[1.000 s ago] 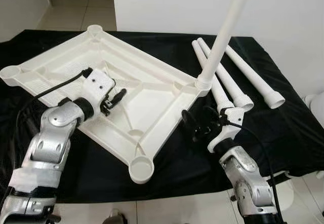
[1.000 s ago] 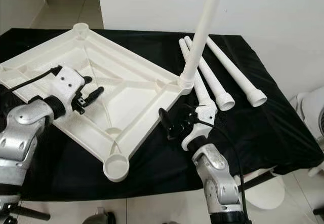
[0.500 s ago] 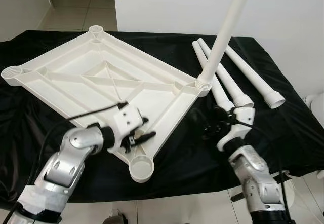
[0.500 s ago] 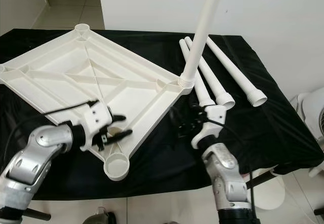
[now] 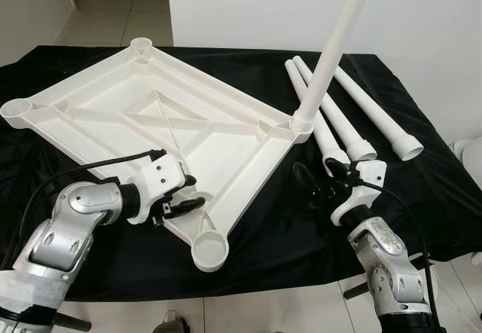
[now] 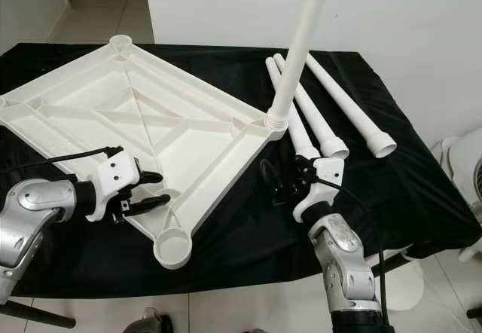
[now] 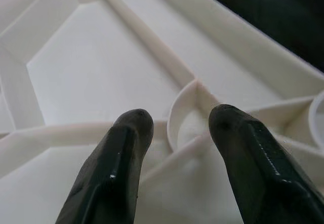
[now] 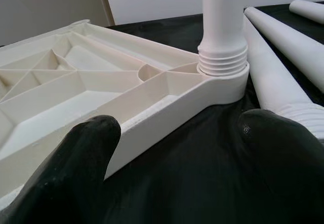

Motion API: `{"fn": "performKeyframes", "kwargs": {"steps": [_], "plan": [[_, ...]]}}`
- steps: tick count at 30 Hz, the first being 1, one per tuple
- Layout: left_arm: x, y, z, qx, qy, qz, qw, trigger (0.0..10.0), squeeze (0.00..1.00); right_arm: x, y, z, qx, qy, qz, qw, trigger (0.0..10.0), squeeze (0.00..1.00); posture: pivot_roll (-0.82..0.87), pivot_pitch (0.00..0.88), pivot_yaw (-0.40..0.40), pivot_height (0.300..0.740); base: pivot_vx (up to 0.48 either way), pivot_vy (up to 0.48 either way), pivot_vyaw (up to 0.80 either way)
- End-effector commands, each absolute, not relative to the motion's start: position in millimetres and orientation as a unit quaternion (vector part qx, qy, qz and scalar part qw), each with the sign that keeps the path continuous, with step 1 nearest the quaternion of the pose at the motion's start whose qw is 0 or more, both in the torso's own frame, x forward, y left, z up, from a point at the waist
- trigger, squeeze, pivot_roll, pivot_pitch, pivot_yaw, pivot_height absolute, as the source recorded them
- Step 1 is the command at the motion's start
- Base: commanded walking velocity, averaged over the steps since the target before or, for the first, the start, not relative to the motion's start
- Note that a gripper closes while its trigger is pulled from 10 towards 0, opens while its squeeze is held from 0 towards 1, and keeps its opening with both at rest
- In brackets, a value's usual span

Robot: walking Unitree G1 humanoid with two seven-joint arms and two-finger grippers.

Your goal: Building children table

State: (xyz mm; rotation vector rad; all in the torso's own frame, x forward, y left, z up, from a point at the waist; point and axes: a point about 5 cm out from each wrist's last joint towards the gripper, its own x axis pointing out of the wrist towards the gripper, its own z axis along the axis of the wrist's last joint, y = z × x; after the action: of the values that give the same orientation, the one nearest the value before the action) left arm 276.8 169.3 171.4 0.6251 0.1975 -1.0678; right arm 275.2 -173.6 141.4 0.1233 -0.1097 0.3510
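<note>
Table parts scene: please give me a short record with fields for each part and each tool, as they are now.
tabletop: white plastic ribbed tabletop, upside down on the black cloth
fitted leg: one white plastic tube leg upright in a corner socket
loose legs: three white tube legs lying beside it
left tool: open, at the tabletop's near edge
right tool: open, over the cloth near the fitted leg

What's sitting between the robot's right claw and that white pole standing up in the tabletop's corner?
Just bare black cloth between the right claw and the upright leg, as the right wrist view shows.
</note>
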Motion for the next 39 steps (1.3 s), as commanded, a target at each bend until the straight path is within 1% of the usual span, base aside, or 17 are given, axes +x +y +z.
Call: {"fn": "performKeyframes", "kwargs": {"steps": [1, 6, 11, 12, 16, 17, 18, 21, 25, 26, 27, 28, 32, 33, 34, 39], "plan": [[278.7, 173.2, 171.3, 0.306, 0.098, -0.501, 0.804, 10.0, 0.00, 274.4, -174.2, 137.8, 0.058, -0.049, 0.179, 0.981, 10.0, 0.00, 0.04, 0.089, -0.036, 0.740, 0.000, 0.000, 0.00], [279.8, 175.7, 168.7, 0.316, 0.107, -0.501, 0.799, 10.0, 0.00, 274.3, -174.7, 137.7, 0.057, -0.048, 0.181, 0.981, 10.0, 0.00, 0.04, 0.088, -0.035, 0.740, 0.000, 0.000, 0.00], [288.0, 177.5, 159.5, 0.353, 0.124, -0.485, 0.790, 10.0, 0.00, 275.1, -175.7, 138.4, 0.054, -0.050, 0.182, 0.981, 10.0, 0.00, 0.04, 0.082, -0.033, 0.740, 0.000, 0.000, 0.00], [289.1, 176.7, 158.9, 0.353, 0.126, -0.486, 0.789, 10.0, 1.00, 275.1, -176.0, 138.5, 0.053, -0.051, 0.181, 0.981, 10.0, 0.00, 0.03, 0.080, -0.031, 0.740, 0.000, 0.000, 0.00], [289.2, 175.6, 158.7, 0.356, 0.126, -0.490, 0.785, 10.0, 1.00, 274.9, -176.1, 138.3, 0.053, -0.051, 0.181, 0.981, 10.0, 0.00, 0.03, 0.077, -0.030, 0.740, 0.000, 0.000, 0.00], [290.5, 174.9, 158.0, 0.376, 0.123, -0.487, 0.779, 10.0, 1.00, 274.7, -176.2, 138.2, 0.053, -0.051, 0.180, 0.981, 10.0, 0.00, 0.03, 0.075, -0.029, 0.740, 0.000, 0.000, 0.00], [293.7, 173.5, 157.3, 0.392, 0.118, -0.482, 0.775, 10.0, 0.00, 274.9, -176.7, 138.4, 0.052, -0.051, 0.180, 0.981, 10.0, 0.00, 0.03, 0.072, -0.026, 0.740, 0.000, 0.000, 0.00], [296.6, 172.6, 156.7, 0.407, 0.115, -0.476, 0.771, 10.0, 0.00, 275.1, -177.1, 138.6, 0.051, -0.052, 0.179, 0.981, 10.0, 0.00, 0.03, 0.072, -0.026, 0.740, 0.000, 0.000, 0.00], [304.3, 170.8, 153.2, 0.450, 0.118, -0.470, 0.750, 10.0, 0.00, 275.4, -176.9, 138.9, 0.050, -0.053, 0.179, 0.981, 10.0, 0.00, 0.02, 0.065, -0.015, 0.740, 0.000, 0.000, 0.00], [304.3, 170.8, 153.2, 0.450, 0.118, -0.470, 0.750, 10.0, 0.00, 275.4, -176.9, 138.9, 0.050, -0.053, 0.179, 0.981, 10.0, 0.00, 0.02, 0.065, -0.015, 0.740, 0.000, 0.000, 0.00], [305.8, 170.2, 150.2, 0.467, 0.123, -0.478, 0.734, 10.0, 0.00, 275.3, -176.6, 139.3, 0.051, -0.054, 0.178, 0.981, 10.0, 0.00, 0.02, 0.065, -0.011, 0.740, 0.000, 0.000, 0.00], [306.1, 169.9, 149.4, 0.471, 0.124, -0.481, 0.729, 10.0, 0.00, 275.3, -176.6, 139.5, 0.051, -0.054, 0.178, 0.981, 10.0, 0.00, 0.02, 0.065, -0.011, 0.740, 0.000, 0.000, 0.00], [308.3, 169.8, 147.9, 0.475, 0.131, -0.486, 0.722, 10.0, 0.00, 274.6, -176.9, 139.9, 0.051, -0.055, 0.176, 0.981, 10.0, 0.00, 0.02, 0.071, -0.003, 0.740, 0.000, 0.000, 0.00], [308.3, 169.7, 147.3, 0.474, 0.134, -0.490, 0.719, 9.0, 0.00, 274.2, -176.9, 139.8, 0.051, -0.056, 0.176, 0.982, 10.0, 0.00, 0.02, 0.073, -0.002, 0.740, 0.000, 0.000, 0.00], [308.6, 169.1, 146.4, 0.471, 0.134, -0.498, 0.715, 0.0, 0.00, 273.1, -177.0, 139.3, 0.052, -0.056, 0.174, 0.982, 10.0, 0.00, 0.01, 0.076, 0.004, 0.740, 0.000, 0.000, 0.00], [310.4, 170.2, 145.0, 0.471, 0.138, -0.502, 0.712, 0.0, 0.00, 271.1, -177.9, 138.0, 0.053, -0.054, 0.168, 0.983, 10.0, 0.00, 0.01, 0.078, 0.009, 0.740, 0.000, 0.000, 0.00]]}}
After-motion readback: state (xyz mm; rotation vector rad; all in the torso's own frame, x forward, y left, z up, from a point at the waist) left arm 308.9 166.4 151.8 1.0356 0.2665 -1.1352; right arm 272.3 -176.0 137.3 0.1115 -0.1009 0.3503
